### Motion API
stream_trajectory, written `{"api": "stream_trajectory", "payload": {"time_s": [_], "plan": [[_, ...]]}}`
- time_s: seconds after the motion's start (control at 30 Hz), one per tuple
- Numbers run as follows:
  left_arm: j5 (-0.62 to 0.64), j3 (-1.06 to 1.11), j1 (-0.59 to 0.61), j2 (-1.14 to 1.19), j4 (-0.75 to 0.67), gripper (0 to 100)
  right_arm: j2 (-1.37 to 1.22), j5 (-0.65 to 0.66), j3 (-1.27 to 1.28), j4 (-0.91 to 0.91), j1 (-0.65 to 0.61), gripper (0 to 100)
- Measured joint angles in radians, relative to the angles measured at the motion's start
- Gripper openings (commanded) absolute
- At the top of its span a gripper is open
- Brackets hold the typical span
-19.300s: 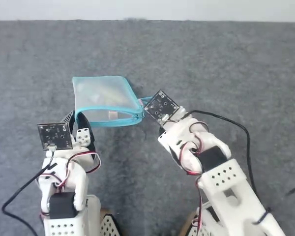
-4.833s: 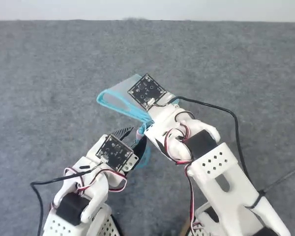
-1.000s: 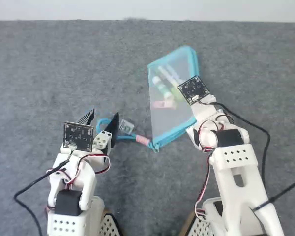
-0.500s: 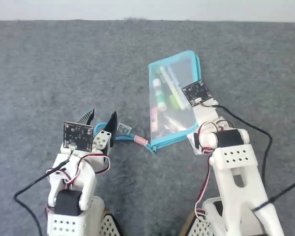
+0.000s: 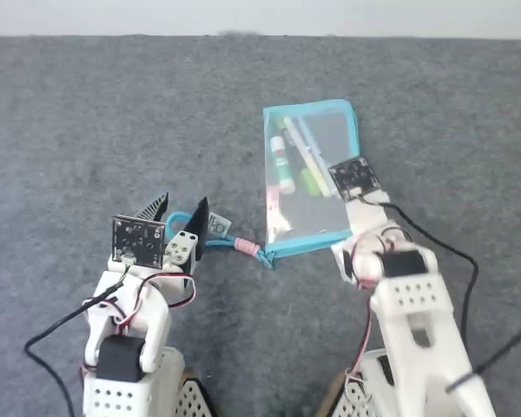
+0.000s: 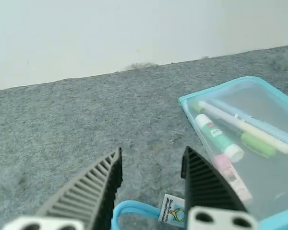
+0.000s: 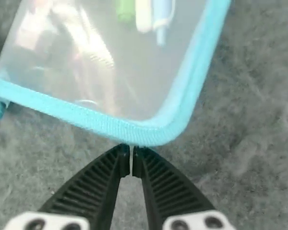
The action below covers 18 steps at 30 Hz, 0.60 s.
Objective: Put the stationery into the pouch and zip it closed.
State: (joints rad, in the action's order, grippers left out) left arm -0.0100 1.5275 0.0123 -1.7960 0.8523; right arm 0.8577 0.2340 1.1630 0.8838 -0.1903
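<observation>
The clear pouch with teal trim lies flat on the grey carpet, pens and a glue stick inside it. Its blue strap and pink pull trail toward the left arm. My right gripper is pinched shut at the rim of the pouch's near corner; from above it sits at that corner. My left gripper stands open over the strap loop, holding nothing. The pouch lies ahead of it and to one side, apart from it.
Grey carpet runs in every direction, ending at a pale wall at the far side. A small white label hangs on the strap beside the left gripper's fingers.
The pouch, held tilted up a second ago, has come down flat on the carpet and swung squarer. The right arm drew back slightly with it. The left arm kept still.
</observation>
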Motion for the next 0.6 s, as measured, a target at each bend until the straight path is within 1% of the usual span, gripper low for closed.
{"api": "stream_trajectory", "payload": {"time_s": [0.17, 0.33, 0.47, 0.5, 0.6], "plan": [[0.0, 0.021, 0.003, 0.0, 0.0, 19, 0.315, -0.006, 0.158, -0.021, 0.031, 1.3], [0.0, 0.126, 0.002, 0.0, 0.0, 19, 0.655, -0.006, 0.328, -0.021, 0.058, 1.3], [0.0, 0.166, 0.002, -0.002, 0.002, 19, 0.902, -0.006, 0.416, 0.038, 0.1, 1.3], [0.0, 0.166, 0.003, -0.002, 0.002, 19, 0.944, -0.006, 0.416, 0.061, 0.103, 1.3], [0.002, 0.166, 0.005, -0.002, 0.002, 19, 0.918, -0.006, 0.417, 0.083, 0.114, 1.3]]}}
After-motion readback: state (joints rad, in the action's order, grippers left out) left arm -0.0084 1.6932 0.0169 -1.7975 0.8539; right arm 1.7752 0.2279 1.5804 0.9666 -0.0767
